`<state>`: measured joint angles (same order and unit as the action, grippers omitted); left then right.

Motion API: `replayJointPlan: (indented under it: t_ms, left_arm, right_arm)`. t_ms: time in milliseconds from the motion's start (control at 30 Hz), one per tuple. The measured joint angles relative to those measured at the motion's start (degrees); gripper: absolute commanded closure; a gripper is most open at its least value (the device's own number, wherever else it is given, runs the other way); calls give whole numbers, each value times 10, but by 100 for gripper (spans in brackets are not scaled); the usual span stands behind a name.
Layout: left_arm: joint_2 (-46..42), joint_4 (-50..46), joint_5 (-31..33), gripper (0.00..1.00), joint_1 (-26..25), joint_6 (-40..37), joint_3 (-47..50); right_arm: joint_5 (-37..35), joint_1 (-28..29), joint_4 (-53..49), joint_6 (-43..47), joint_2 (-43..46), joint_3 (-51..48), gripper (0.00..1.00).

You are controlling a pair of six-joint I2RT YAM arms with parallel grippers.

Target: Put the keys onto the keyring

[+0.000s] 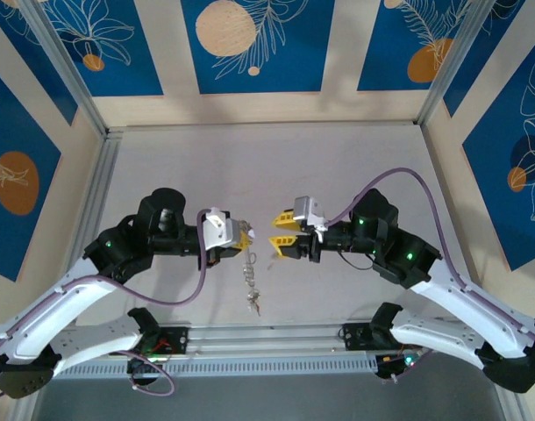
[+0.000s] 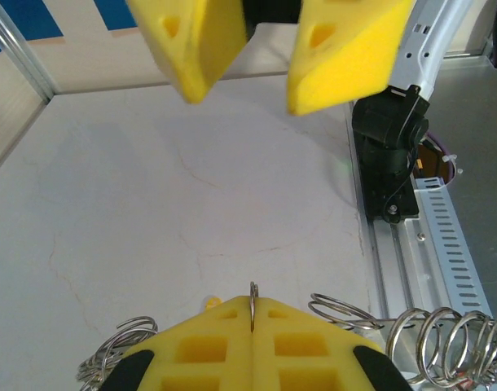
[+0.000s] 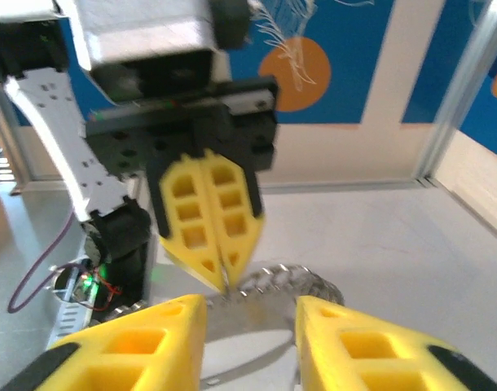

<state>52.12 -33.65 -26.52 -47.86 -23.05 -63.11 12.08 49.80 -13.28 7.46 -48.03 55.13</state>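
The left fingers (image 1: 240, 235) are clenched, their yellow pads pressed flat together. A thin grey wire of the keyring (image 2: 252, 303) is pinched upright in the seam at their tips. Coiled metal loops (image 2: 432, 342) are bunched just beside the left fingers (image 2: 224, 346) on both sides, high over the pale tabletop (image 2: 191, 212).

In the top view, a short string of small metal pieces, taken to be the keys (image 1: 250, 285), is seen running from just under the left fingertips toward the arm bases. The tags are too small to be told apart. Whether the string hangs free or lies on the tabletop cannot be told.

The right fingers (image 1: 285, 216) are released and spread apart, with an open gap between them. They are pointed at the left fingers, tip toward tip, near but not touching.

In the right wrist view, the gap between the right fingers (image 3: 134, 342) is lined up with the left fingers (image 3: 206, 213). The pinched wire is seen just beyond that gap, and more metal loops are seen behind it.
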Motion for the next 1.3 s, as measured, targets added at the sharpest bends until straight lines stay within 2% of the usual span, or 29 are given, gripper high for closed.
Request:
replayJointPlan:
  t_ms: [133, 200, 433, 567, 767, 967, 1067, 1133, 1300]
  left_arm:
    - [-5, 2, 0, 100, 1, 0, 6]
    - [-8, 3, 0, 100, 2, 0, 10]
    - [-12, 6, 0, 100, 16, 5, 33]
    - [-43, 15, 9, 100, 26, 32, 69]
    - [-86, 15, 29, 100, 51, 73, 113]
    - [-91, 15, 28, 100, 85, 97, 138]
    - [-100, 17, 20, 100, 103, 106, 149]
    - [-106, 17, 12, 100, 113, 110, 154]
    - [-108, 32, 5, 100, 124, 119, 156]
  right_arm:
    - [-48, -23, -7, -65, 11, -50, 40]
    - [-73, -35, -11, -111, 8, -79, 34]
    - [-133, -95, -63, -276, -84, -138, 30]
    - [-135, -102, -73, -336, -156, -148, 31]
    - [-136, -80, -66, -373, -260, -146, 35]
    - [-143, -66, -71, -341, -376, -87, 43]
    - [-143, -68, -79, -307, -403, -48, 55]
    - [-140, -72, -89, -296, -424, -16, 59]
    - [-152, -60, -112, -312, -451, 14, 61]
